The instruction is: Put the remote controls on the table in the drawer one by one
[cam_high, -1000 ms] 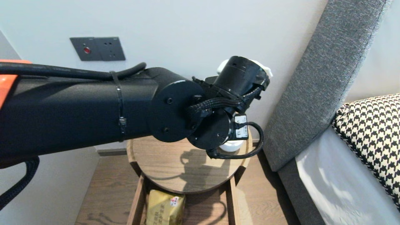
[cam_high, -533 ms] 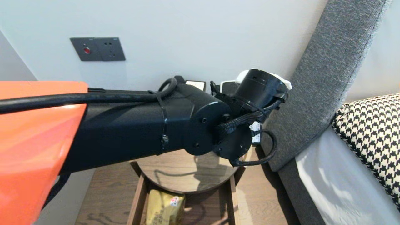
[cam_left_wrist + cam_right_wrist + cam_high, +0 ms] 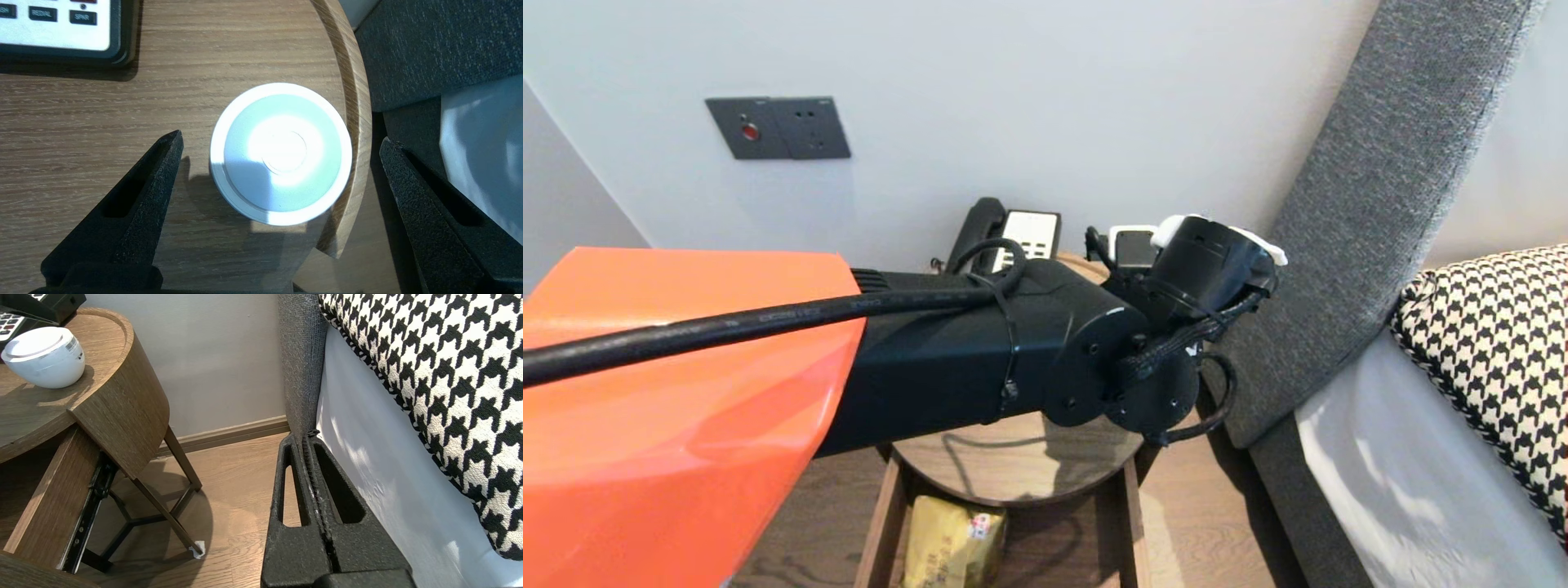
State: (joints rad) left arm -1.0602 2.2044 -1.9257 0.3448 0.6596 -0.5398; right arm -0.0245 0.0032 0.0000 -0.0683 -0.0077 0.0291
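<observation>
While it hangs centre-right in the head view, the left gripper (image 3: 280, 136) gapes wide, empty, above the white tub (image 3: 281, 163). The right gripper (image 3: 304, 437) is closed tight, empty.

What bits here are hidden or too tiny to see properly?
Head view: the left arm hides the white round pot and the left end effector open above it.
Left wrist view: the telephone is cut off by the picture's edge.
Head view: the yellow packet is half hidden under the round table and cut by the bottom edge.
Right wrist view: the pot's label is too small to read.
</observation>
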